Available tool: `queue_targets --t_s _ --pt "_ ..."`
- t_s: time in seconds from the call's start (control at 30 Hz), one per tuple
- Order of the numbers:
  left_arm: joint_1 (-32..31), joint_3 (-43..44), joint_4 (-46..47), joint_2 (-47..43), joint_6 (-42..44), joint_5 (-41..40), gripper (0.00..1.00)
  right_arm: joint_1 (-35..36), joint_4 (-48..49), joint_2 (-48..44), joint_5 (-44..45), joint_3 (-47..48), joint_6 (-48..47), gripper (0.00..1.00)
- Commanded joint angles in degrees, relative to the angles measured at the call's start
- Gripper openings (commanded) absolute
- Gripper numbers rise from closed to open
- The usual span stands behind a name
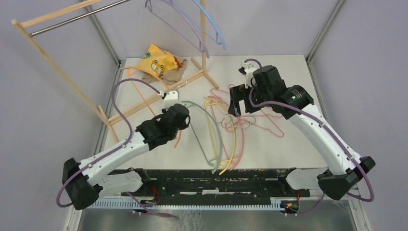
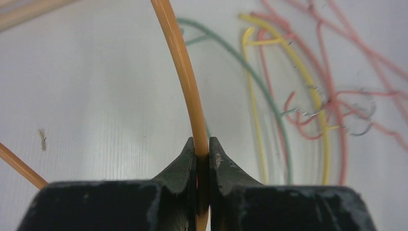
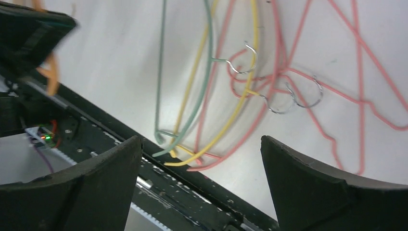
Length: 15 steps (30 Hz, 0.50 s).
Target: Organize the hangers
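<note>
My left gripper (image 1: 179, 129) is shut on a thin orange hanger (image 2: 185, 72), pinched between the fingertips (image 2: 202, 150). The hanger's far part (image 1: 137, 91) runs over the rack's base. A green hanger (image 1: 204, 130), a yellow hanger (image 1: 235, 139) and pink hangers (image 1: 267, 122) lie tangled on the white table, hooks together. My right gripper (image 1: 236, 103) hangs open and empty above that pile (image 3: 201, 140). Green (image 3: 207, 72), yellow (image 3: 252, 57) and pink (image 3: 358, 72) wires lie below it. Purple (image 1: 190, 26) and blue (image 1: 214, 24) hangers hang on the rail.
A wooden-framed rack with a metal rail (image 1: 72, 17) stands at the back left, its base bars (image 1: 154, 98) on the table. A yellow bag (image 1: 156, 60) lies behind it. A black strip (image 1: 216, 175) runs along the near edge.
</note>
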Motion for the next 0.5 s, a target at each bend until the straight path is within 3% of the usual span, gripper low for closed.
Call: queue_targets --t_s 0.0,0.13,0.3,0.47 --pt "0.9 9.8 6.8 -8.3 -1.6 -6.1 0.03 -0.7 -1.5 -0.8 11.8 -3.7 -4.0 1.0" --pt "6.8 13.8 18.7 -10.0 3.7 2.8 0.03 -1.1 -0.2 -0.4 13.6 -5.1 -4.2 1.0" --pt "16.8 20.5 24.7 -3.8 4.4 14.5 0.03 -1.6 1.4 1.2 13.8 -4.5 -4.0 1.0" --pt "20.3 28.3 30.3 4.2 4.1 21.4 0.03 -2.5 1.8 2.9 14.5 -2.2 -5.2 1.0"
